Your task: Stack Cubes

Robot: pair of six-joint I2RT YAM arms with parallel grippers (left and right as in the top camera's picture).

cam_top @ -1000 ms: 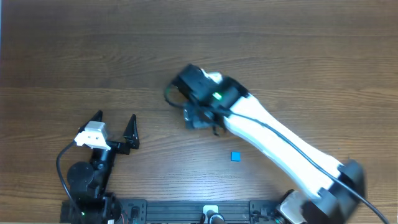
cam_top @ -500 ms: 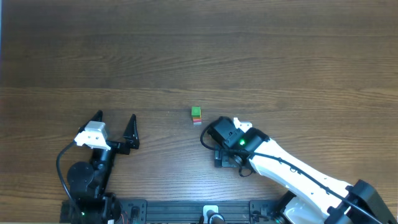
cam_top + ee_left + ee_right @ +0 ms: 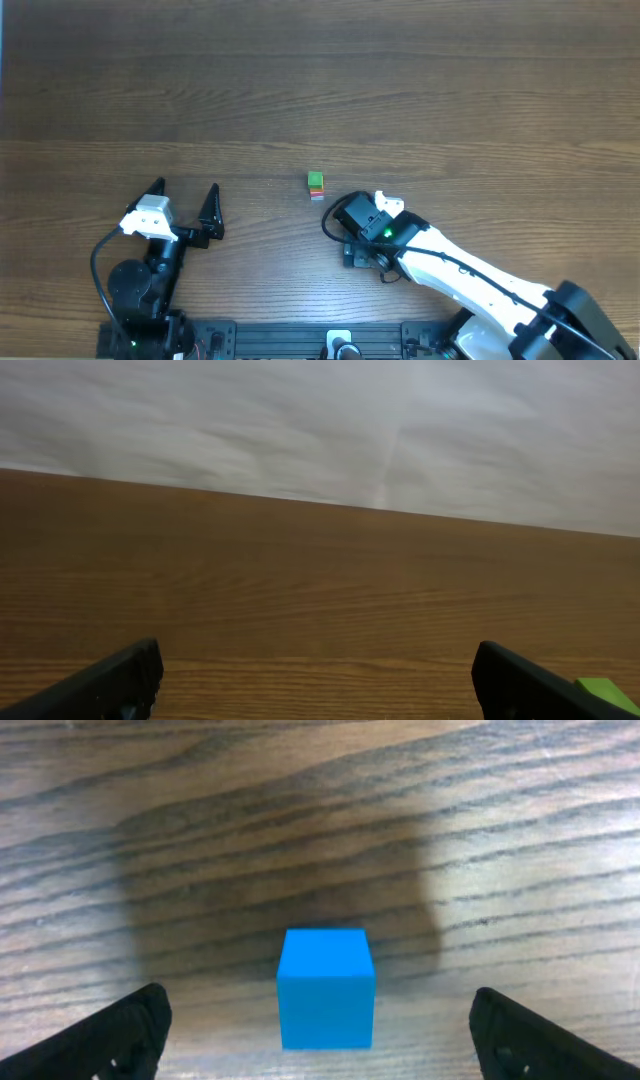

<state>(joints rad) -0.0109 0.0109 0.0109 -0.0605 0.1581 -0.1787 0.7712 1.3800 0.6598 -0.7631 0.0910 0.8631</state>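
1. The brown wood-grain table (image 3: pixel 300 80) is carrying everything, and the cubes are sitting in its middle part, closer to the right arm's side than to the left arm's
2. The white-and-black right arm is reaching in from its base, and its right gripper (image 3: pixel 360 250) is hanging directly above the small blue cube; its fingers (image 3: pixel 120 1030) are spreading wide apart and are gripping nothing
3. The black left gripper (image 3: pixel 185 195) is resting near its own base, well apart from the cubes, with its fingers also gaping wide and holding nothing, so the right arm is clearly the nearer one for the pick
4. The small green cube (image 3: pixel 316 180) is sitting on top of several small cubes of different colours, forming a stack just beside the right gripper, on the side away from the arm bases
5. The small blue cube (image 3: pixel 326 985) is lying flat on the table, midway between the two right fingers and touching neither; its side faces are lining up roughly square to the closing line, so I am judging that a straight descent and a squeeze is all the grasp is asking for, before a short carry to the stack
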